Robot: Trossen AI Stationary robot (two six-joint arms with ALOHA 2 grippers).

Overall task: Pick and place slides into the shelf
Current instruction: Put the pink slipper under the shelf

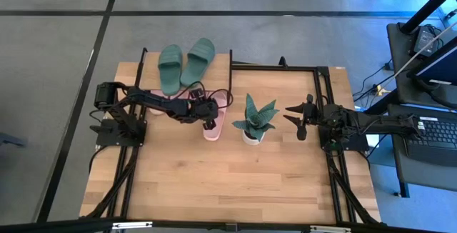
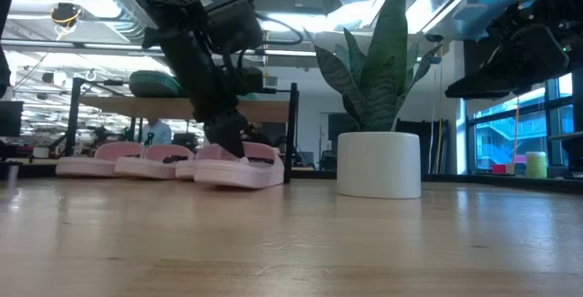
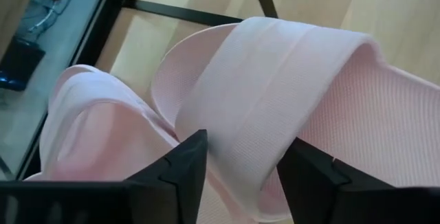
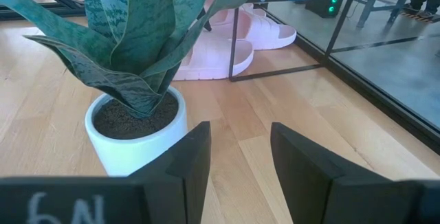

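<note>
A pale pink slide [image 1: 214, 128] [image 2: 248, 173] lies sole-down on the table, in front of the shelf [image 1: 222, 69] and left of the plant. My left gripper [image 1: 208, 122] [image 3: 244, 159] slants down over it, open, with the slide's wide strap [image 3: 275, 80] between its fingers. Two dark green slides [image 1: 182, 64] lie on the shelf's top board. Other pink slides [image 2: 127, 161] [image 4: 265, 33] rest on the table under it. My right gripper [image 1: 299, 119] [image 4: 237, 148] waits open at the table's right, holding nothing. My left gripper has one finger on each side of the pink slide's strap, at the strap's near side [image 3: 240, 141]. It comes slanting down from the table's left. I cannot tell whether the fingers touch the strap. The slide lies flat on the table.
A spiky green plant in a white pot [image 1: 253, 123] [image 2: 378, 162] [image 4: 137, 117] stands mid-table, between the two grippers and close to the pink slide. The shelf's thin black legs [image 2: 292, 133] stand just behind the slide. Bare wood lies toward the near edge [image 1: 228, 190].
</note>
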